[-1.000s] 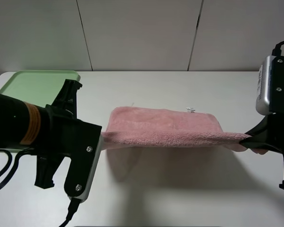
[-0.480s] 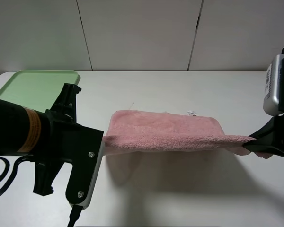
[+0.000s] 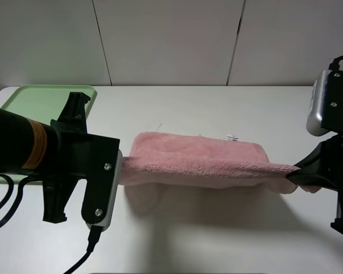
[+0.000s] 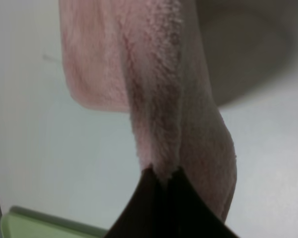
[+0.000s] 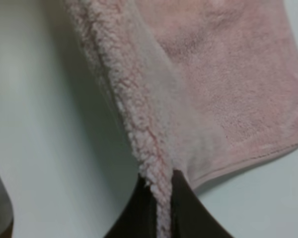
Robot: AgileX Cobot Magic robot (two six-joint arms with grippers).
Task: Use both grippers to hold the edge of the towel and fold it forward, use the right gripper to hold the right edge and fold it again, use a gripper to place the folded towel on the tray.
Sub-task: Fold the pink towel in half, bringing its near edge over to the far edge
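The left gripper (image 4: 164,181) is pressed together on one end of the edge of the towel (image 3: 211,166). The right gripper (image 5: 161,186) pinches the other end, with the pink pile squeezed between its black fingers. Between the two grippers the edge runs taut, raised off the bench (image 3: 217,228). The rest of the towel (image 3: 200,151) drops away from that lifted hem on the far side of both grippers and lies on the bench. A small white tag (image 3: 232,137) shows at the towel's far side, nearer the right gripper. The tray (image 3: 28,100) sits on the bench beyond the left gripper, well apart from the towel.
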